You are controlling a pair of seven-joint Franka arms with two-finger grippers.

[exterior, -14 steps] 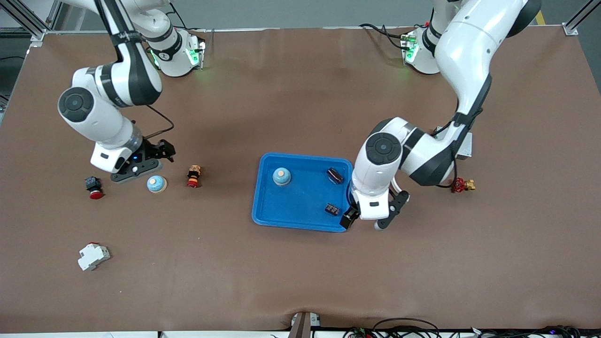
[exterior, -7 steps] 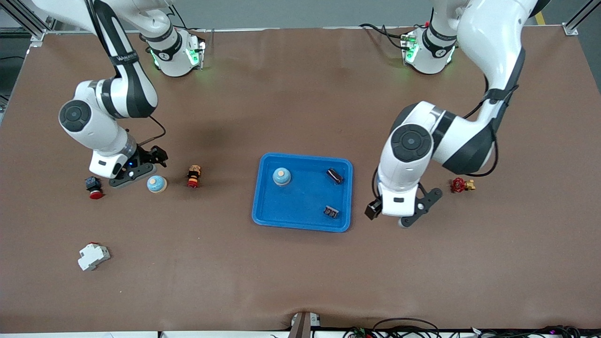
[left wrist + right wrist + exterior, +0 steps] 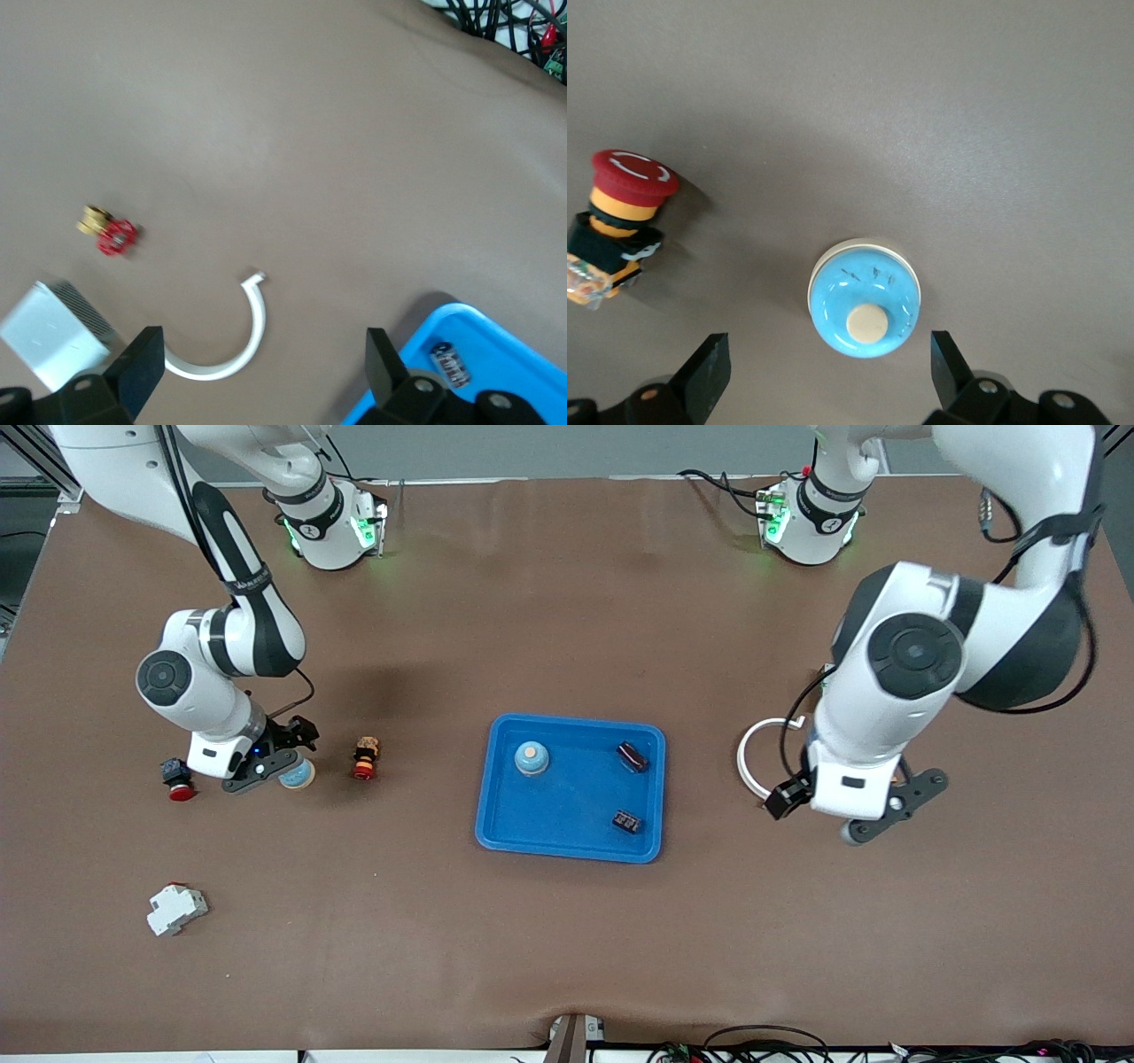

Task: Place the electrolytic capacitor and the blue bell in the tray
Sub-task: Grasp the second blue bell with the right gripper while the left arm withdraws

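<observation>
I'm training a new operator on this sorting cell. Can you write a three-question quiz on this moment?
1. True or false: a blue bell already sits in the tray.
2. Which gripper is over the second blue bell on the table?
A. left gripper
B. right gripper
3. Fill in: both grippers' fingers are ____.

Key: 1 true; 2 B; 3 open.

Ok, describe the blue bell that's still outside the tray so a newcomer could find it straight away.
Start at the blue tray mid-table and look toward the right arm's end. The blue bell sits on the table there, under the right gripper, between two red-capped buttons. It is a pale blue dome with a cream knob.
</observation>
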